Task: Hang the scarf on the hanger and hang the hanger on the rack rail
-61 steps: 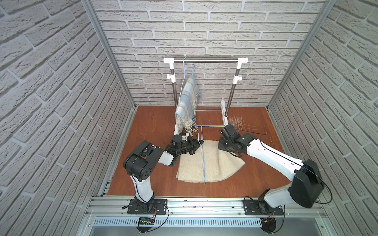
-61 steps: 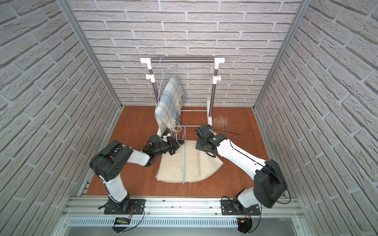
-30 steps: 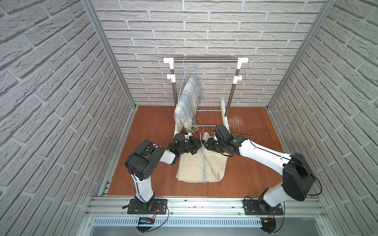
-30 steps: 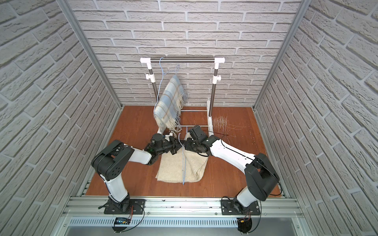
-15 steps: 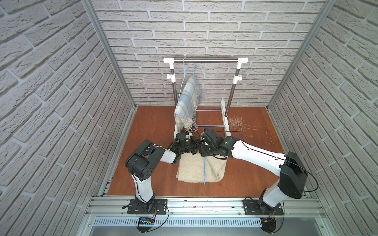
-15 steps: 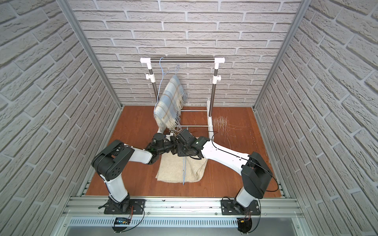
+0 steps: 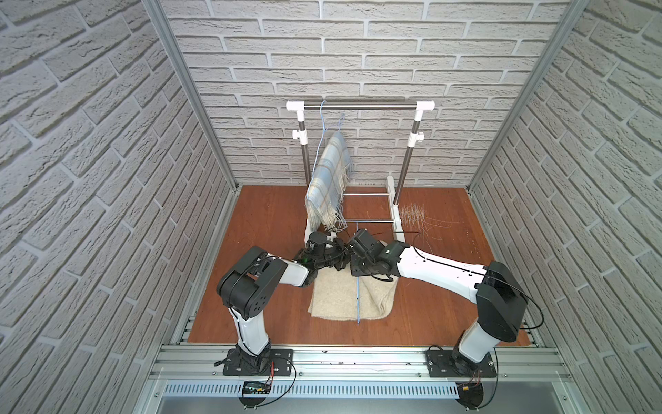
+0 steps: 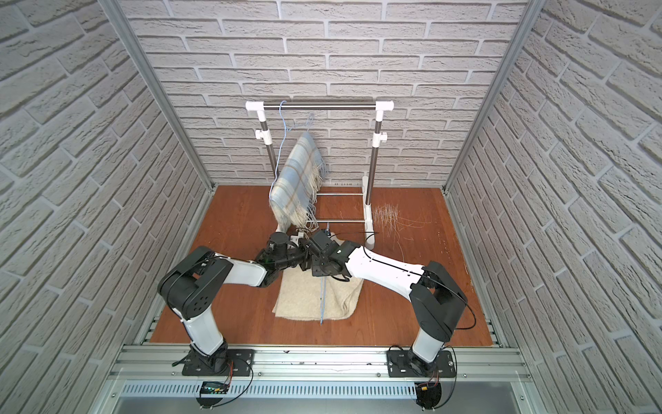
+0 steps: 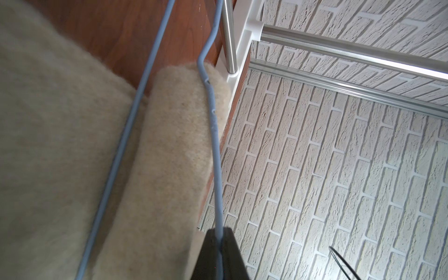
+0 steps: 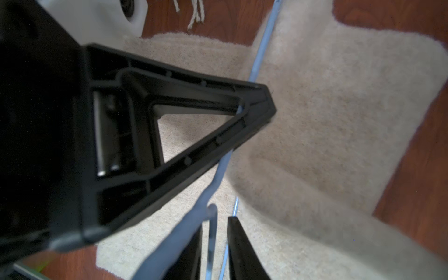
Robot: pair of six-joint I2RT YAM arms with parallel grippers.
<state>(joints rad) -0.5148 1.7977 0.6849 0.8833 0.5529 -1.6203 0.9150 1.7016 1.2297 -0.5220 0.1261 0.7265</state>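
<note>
The beige scarf [image 7: 336,297] lies flat on the desk [image 7: 430,308], its right side folded over. The blue hanger [image 7: 358,304] stands on edge across it. Just beyond, both arms meet over the scarf's far end. The left fingers [image 9: 232,257] are closed on the hanger's wire. The right fingers [image 10: 242,254] stand slightly apart with a hanger wire between them; whether they touch it is unclear. At the back wall, a plaid scarf [image 7: 327,182] hangs from the rack [image 7: 358,106].

I work in a lab test cell. Brick-print panels [image 7: 107,143] wall it; my bases [image 7: 256,360] bolt to an aluminium rail [image 7: 358,358].
</note>
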